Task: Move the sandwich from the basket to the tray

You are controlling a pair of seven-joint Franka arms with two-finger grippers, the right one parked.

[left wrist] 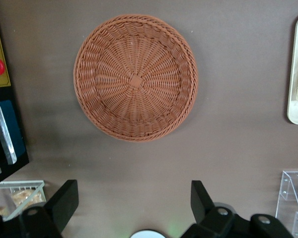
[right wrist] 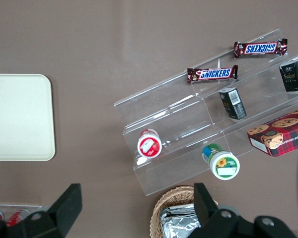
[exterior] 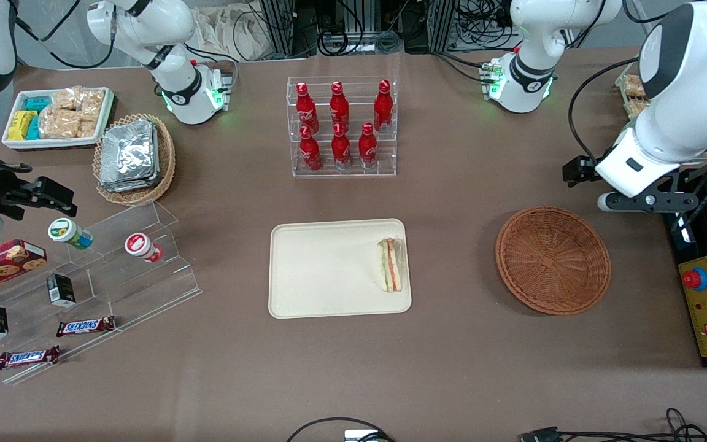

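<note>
Woven wicker basket (exterior: 553, 259), smooth matt plastic tray (exterior: 329, 270), matt black gripper (left wrist: 134, 201) above brown tablecloth (exterior: 452, 368).

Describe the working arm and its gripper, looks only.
The left arm has glossy white rounded shells with dark grey joint caps, and black cables loop alongside it. Its base shows a black ring and a green light. The gripper, over the table near the empty reddish-brown round wicker basket, has a black body with two blocky matte black fingers set wide apart, and round silver screw heads.

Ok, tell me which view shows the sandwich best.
The front view: the sandwich lies whole on the tray. The left wrist view catches only a sliver; the right wrist view shows none. The gripper hangs open above the table beside the basket.
</note>
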